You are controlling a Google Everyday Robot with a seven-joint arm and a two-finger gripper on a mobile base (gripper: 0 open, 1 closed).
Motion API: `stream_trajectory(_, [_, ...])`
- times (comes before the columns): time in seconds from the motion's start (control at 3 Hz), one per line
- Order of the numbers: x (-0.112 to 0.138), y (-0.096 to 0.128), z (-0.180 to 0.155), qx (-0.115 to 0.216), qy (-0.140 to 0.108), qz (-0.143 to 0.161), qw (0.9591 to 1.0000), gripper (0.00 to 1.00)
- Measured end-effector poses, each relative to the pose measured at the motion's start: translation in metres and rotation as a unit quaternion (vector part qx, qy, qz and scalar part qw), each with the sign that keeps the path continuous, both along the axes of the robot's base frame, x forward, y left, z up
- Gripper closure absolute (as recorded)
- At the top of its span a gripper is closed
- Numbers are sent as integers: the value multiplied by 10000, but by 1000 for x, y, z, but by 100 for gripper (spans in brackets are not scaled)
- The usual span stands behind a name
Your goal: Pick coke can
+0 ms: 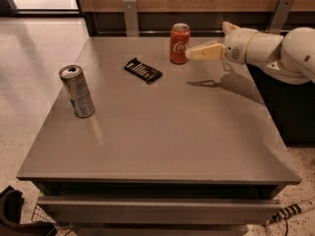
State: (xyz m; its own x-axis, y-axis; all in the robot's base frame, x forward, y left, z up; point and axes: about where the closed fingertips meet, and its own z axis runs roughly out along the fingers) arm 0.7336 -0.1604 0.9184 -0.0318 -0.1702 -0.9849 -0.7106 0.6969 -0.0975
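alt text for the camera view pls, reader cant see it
A robot arm's gripper, extended from the right, has its tip beside an upright red coke can near the far edge of a grey table. A black packet lies flat left of it, and a taller silver can stands near the left edge.
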Motion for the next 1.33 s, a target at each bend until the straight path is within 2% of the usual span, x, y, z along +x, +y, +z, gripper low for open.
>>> stream_trajectory(0.67, [33, 15, -20, 111, 50, 329, 9994, 0])
stream_trajectory(1.33, [70, 47, -35, 381, -25, 543, 9978, 4])
